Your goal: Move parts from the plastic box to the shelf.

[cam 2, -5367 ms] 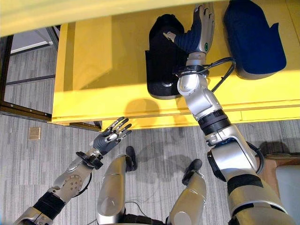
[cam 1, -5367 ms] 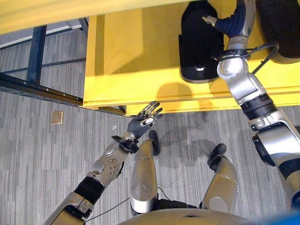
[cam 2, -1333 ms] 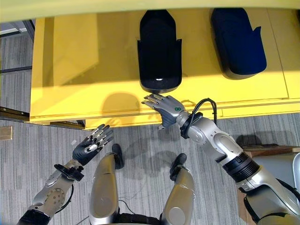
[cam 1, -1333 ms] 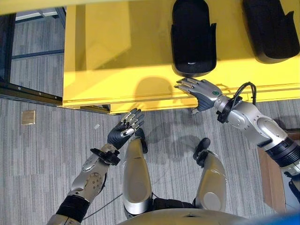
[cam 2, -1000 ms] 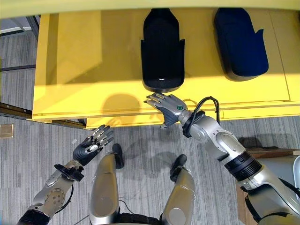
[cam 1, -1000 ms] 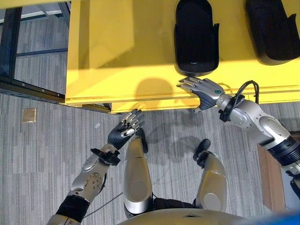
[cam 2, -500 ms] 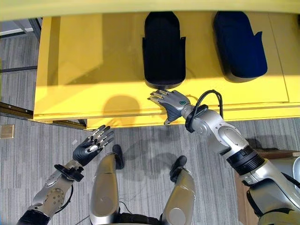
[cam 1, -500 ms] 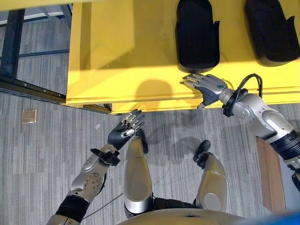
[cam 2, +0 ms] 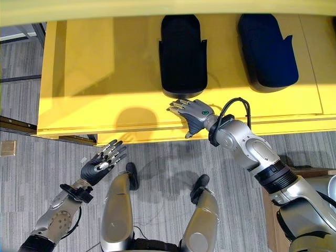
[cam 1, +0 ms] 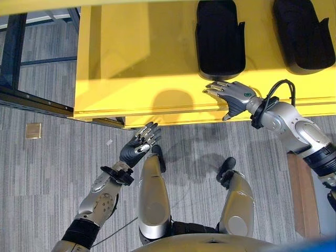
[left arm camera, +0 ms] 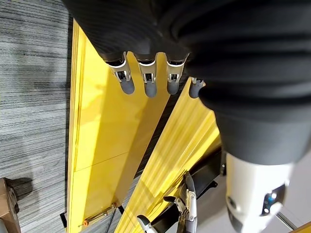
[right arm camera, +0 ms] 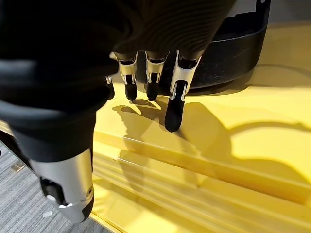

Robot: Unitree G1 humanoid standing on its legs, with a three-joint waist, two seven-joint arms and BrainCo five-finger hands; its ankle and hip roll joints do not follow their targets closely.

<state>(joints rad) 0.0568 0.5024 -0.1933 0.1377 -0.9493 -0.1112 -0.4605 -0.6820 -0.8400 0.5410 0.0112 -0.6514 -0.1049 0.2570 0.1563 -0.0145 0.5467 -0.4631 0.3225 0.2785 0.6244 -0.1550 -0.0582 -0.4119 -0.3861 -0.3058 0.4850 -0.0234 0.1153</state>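
judging from the head views, two black parts lay on the yellow shelf (cam 1: pixel 142 58): one black part (cam 1: pixel 219 38) near the shelf's front edge and a second black part (cam 1: pixel 300 35) further to the robot's right, both lying flat and apart from each other. this placing appeared done; the plastic box could not be found, so what remained to move could not be judged. the right hand (cam 1: pixel 232 95) hovered flat over the shelf's front edge, just in front of the nearer part, fingers straight and spread, holding nothing; its wrist view confirmed the fingertips (right arm camera: pixel 173 110) sat close above the yellow surface, apart from the part's dark rim. the left hand (cam 1: pixel 135 148) was raised over the grey floor (cam 1: pixel 47 173) below the shelf front, fingers extended and relaxed, empty. compared with the oldest picture, where the right hand reached deep onto the shelf beside the nearer part, the arm had withdrawn to the front edge. over the last second or so the right hand shifted slightly to the robot's right along the edge, while the left hand stayed as it was. both parts kept their positions on the shelf.
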